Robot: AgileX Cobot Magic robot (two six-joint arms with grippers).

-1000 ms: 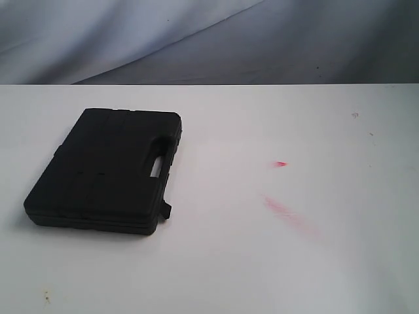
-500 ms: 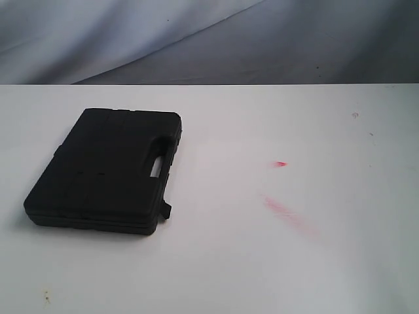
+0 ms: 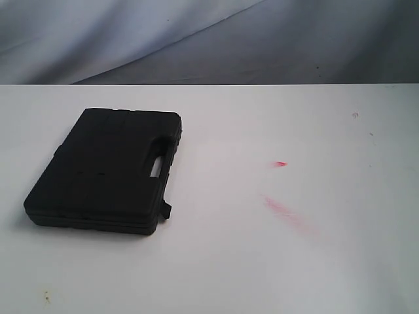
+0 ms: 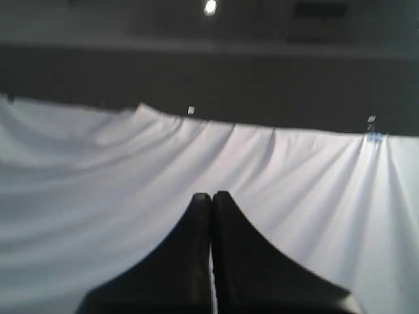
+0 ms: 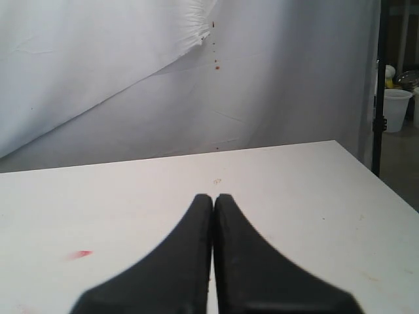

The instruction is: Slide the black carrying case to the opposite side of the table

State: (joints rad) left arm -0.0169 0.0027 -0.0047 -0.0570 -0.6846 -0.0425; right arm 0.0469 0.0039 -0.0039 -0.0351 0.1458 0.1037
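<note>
The black carrying case (image 3: 105,171) lies flat on the left part of the white table (image 3: 275,261), its handle slot facing right and a small latch sticking out at its near right corner. Neither arm shows in the exterior view. My left gripper (image 4: 211,196) is shut, its tips pressed together, and faces a draped white cloth; the case is out of its view. My right gripper (image 5: 213,197) is shut too and hovers over the table (image 5: 281,190), with the case out of view.
Pink-red smears (image 3: 285,212) and a small red spot (image 3: 280,163) mark the tabletop right of the case. A grey cloth backdrop (image 3: 196,39) hangs behind the far edge. Past the table's right edge stands a white bucket (image 5: 398,108).
</note>
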